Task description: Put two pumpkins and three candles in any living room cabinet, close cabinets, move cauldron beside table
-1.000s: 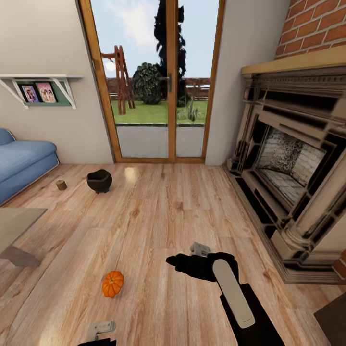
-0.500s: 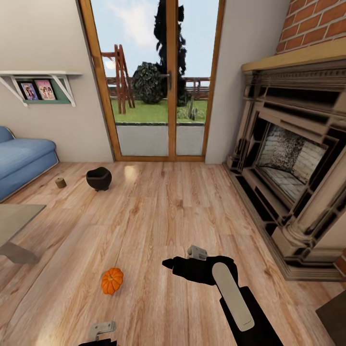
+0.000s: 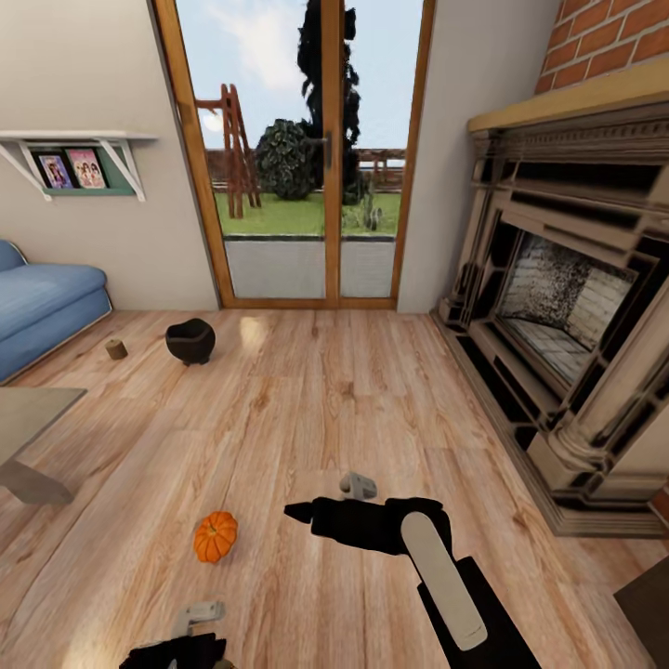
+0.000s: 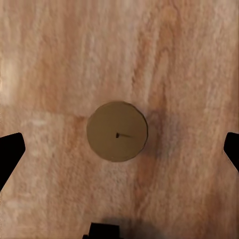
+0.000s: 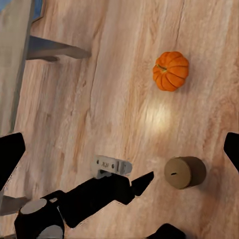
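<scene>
Both arms have shifted since a moment ago: the black right gripper (image 3: pixel 299 511) has reached further toward the left over the wooden plank floor (image 3: pixel 307 409), and more of the black left gripper (image 3: pixel 177 650) now shows at the bottom edge of the head view. The room has slid a little in the picture too, which is the camera moving.

The left gripper (image 4: pixel 119 149) hangs over a short olive-brown cylindrical candle (image 4: pixel 117 131) standing upright on the floor, seen end-on with its wick showing; its dark fingertips (image 4: pixel 10 152) sit far apart on either side of the candle, spread wide and touching nothing. From the right wrist view that same candle (image 5: pixel 184 172) stands just beside the tip of the left gripper (image 5: pixel 142 183), with the small ribbed orange pumpkin (image 5: pixel 171 70) lying on the boards a little way off. The right gripper's fingertips (image 5: pixel 10 154) also sit at the frame's edges, wide apart and empty.

In the head view the pumpkin (image 3: pixel 215 536) lies between the two grippers. Far off near the glass doors (image 3: pixel 307 158) sits the round black cauldron (image 3: pixel 190 341), with another stubby olive candle (image 3: pixel 115 349) near it, before the blue sofa (image 3: pixel 42 302). A grey-topped table (image 3: pixel 28 427) stands at the left, a stone fireplace (image 3: pixel 567 316) at the right.
</scene>
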Motion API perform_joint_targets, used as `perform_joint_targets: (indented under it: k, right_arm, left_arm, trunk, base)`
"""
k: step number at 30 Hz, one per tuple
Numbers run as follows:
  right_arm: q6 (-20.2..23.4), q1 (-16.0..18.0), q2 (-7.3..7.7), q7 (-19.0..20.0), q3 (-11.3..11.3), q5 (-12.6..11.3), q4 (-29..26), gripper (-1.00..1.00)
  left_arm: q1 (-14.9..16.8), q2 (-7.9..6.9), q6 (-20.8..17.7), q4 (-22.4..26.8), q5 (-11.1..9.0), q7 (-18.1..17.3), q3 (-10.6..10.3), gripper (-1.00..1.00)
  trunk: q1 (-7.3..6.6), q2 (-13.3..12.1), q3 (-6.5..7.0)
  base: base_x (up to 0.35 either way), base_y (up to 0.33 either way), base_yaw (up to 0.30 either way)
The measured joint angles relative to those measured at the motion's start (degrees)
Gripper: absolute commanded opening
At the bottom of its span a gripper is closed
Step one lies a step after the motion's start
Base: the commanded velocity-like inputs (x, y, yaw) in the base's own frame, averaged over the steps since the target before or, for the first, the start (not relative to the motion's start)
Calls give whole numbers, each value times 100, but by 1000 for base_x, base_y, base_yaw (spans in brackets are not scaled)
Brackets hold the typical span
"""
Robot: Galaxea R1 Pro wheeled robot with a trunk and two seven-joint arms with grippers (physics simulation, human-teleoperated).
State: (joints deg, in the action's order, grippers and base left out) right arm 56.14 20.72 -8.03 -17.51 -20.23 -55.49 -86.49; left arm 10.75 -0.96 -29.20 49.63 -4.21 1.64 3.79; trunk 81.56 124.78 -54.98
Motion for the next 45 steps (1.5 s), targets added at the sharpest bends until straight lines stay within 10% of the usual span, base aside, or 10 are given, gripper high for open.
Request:
perform_joint_targets:
  k: [5,14,45]
  right_arm:
    - [-6,-4,9,379,-7,23,-12,100]
    - [-69,-6,4,422,11,61,43,100]
    - [-103,-6,3,424,11,81,80,100]
  left_arm:
    - [317,-22,-542,61,7,12,17,100]
    - [365,29,131,-619,43,319,-9,100]
    - [523,360,553,-871,69,354,-136,100]
  trunk:
    - [110,201,-90]
    - [308,561,-252]
    - [988,1805,-808]
  base:
    - [0,0,0]
    - [0,0,0]
    - [0,0,0]
